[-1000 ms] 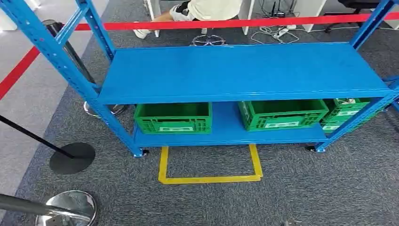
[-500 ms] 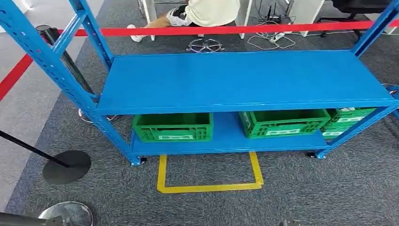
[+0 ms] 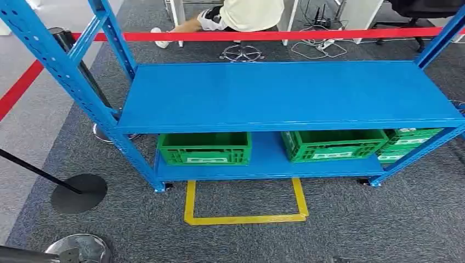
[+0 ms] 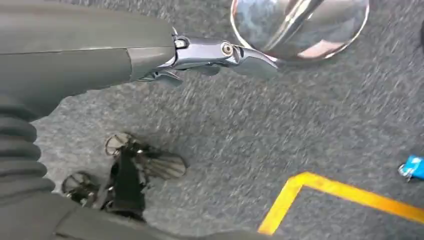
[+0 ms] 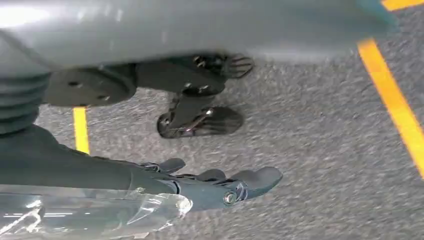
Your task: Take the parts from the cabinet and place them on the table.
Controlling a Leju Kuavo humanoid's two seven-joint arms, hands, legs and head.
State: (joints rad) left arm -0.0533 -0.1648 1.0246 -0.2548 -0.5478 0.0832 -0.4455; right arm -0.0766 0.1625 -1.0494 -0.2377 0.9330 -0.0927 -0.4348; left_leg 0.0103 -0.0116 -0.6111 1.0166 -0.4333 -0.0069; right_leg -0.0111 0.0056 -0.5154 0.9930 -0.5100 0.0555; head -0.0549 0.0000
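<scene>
A grey carpeted floor [image 3: 384, 219] is seen under everything in the head view. At the far left, a red barrier tape [image 3: 19, 85] is stretched diagonally, and a black round stanchion base [image 3: 79, 193] with a thin black pole is set on the carpet near the lower left corner, with a shiny chrome round base [image 3: 82, 247] just below it. To the right of these, a blue metal shelving rack [image 3: 285, 93] is placed, its perforated blue uprights rising at both ends and its broad upper shelf bare. On the lower shelf, a green slatted plastic crate [image 3: 204, 148] is set at the left, a second green plastic crate [image 3: 332, 143] to its right, and a third green crate [image 3: 408, 141] at the far right, partly hidden by the upright; whether parts lie inside cannot be told. On the floor just in front of the rack, a yellow tape outline [image 3: 245, 205] is marked, open toward the rack. Beyond the rack, a seated person in a pale shirt [image 3: 249, 13] and white desk legs with cables are visible behind the red tape.

In the left wrist view, the left robot hand [image 4: 210, 55] is seen above the carpet, fingers extended and apart, nothing held. In the right wrist view, the right robot hand [image 5: 220, 182] is likewise spread above the carpet, holding nothing.
</scene>
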